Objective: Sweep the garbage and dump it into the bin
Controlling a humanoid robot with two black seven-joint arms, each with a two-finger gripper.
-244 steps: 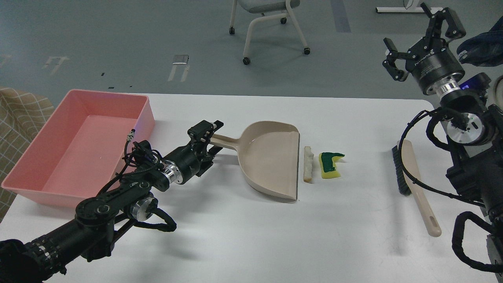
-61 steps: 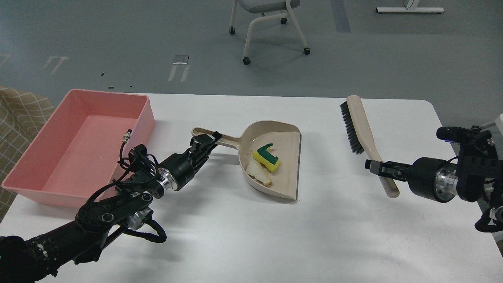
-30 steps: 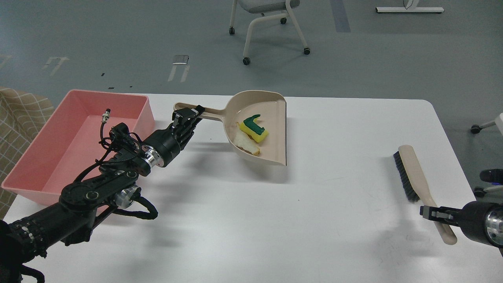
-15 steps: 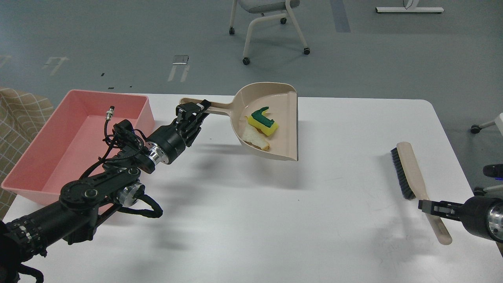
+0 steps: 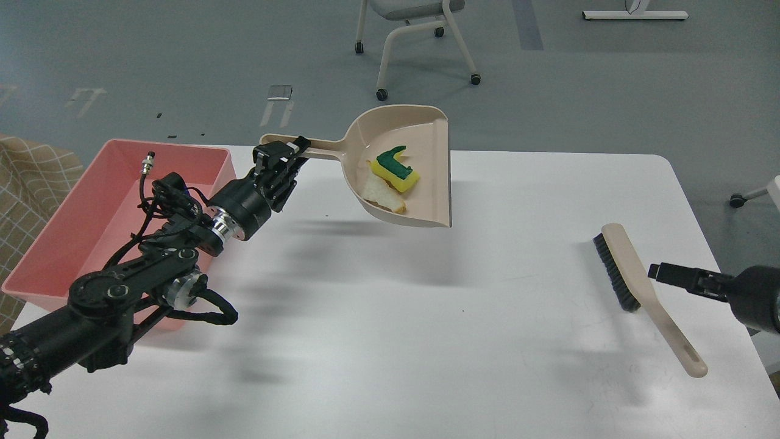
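Observation:
My left gripper [image 5: 281, 160] is shut on the handle of the beige dustpan [image 5: 429, 177] and holds it in the air above the table's back edge. In the pan lie the garbage pieces: the yellow sponge piece with a dark green top [image 5: 395, 170] and the pale crusty piece [image 5: 382, 196]. The pink bin [image 5: 73, 238] stands at the table's left end, left of the pan. The beige brush [image 5: 637, 283] lies on the table at the right. My right gripper [image 5: 659, 272] is just right of the brush; its fingers cannot be told apart.
The white table [image 5: 396, 341] spreads below the pan. A wheeled chair [image 5: 414, 36] stands on the grey floor behind the table. A checked cloth [image 5: 24, 183] is at the far left beside the bin.
The left gripper has lifted the dustpan with the garbage higher and a little to the left. The right gripper has come off the brush handle and moved up; the brush now lies on the table.

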